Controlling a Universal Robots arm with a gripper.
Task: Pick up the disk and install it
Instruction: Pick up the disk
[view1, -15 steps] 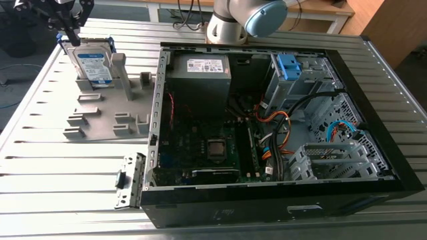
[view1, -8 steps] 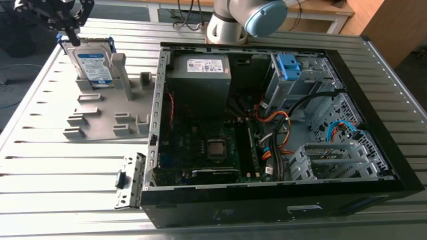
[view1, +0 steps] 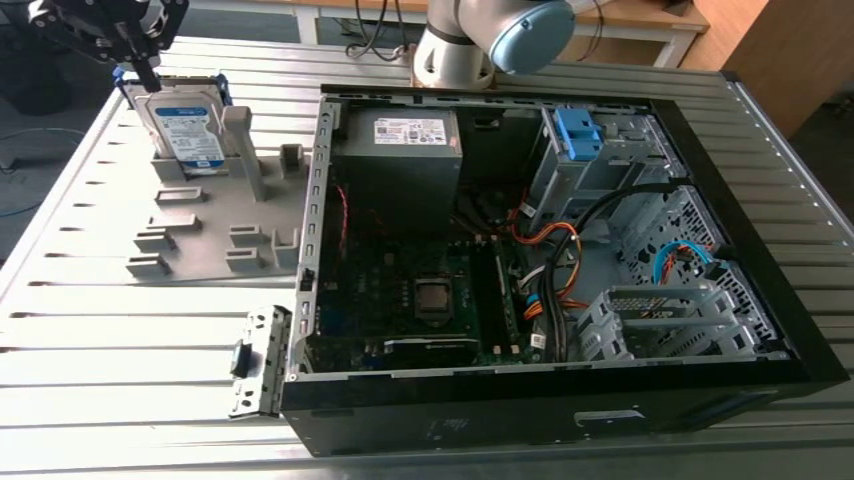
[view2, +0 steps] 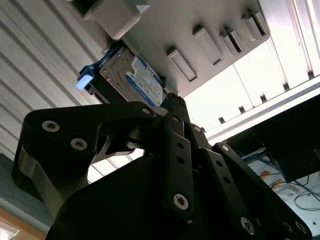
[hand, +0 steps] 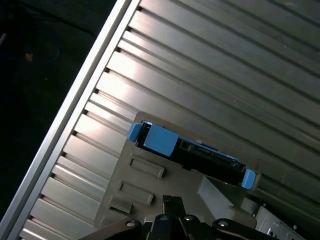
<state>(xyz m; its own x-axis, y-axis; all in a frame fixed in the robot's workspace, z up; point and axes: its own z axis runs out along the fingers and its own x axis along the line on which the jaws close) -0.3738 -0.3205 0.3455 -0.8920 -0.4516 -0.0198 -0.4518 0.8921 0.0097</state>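
The disk (view1: 187, 130) stands on edge in a slot of a grey holder plate (view1: 200, 235) at the exterior view's far left, with its white-and-blue label facing the camera and blue rails along its sides. My gripper (view1: 144, 68) hangs just above its upper left corner, shut, with nothing between its fingers. In the second wrist view the disk (view2: 145, 82) lies just beyond the joined tip of the gripper (view2: 172, 100). In the first wrist view the disk's blue-railed edge (hand: 190, 150) sits a short way off from the gripper (hand: 172, 201).
An open computer case (view1: 787, 290) lies on the ribbed metal table (view1: 120, 340) to the holder's right. Inside it are a grey box with a white sticker (view1: 398, 150), a metal bay with a blue bracket (view1: 577, 135), a motherboard and cables. The arm's base (view1: 461, 50) stands behind the case.
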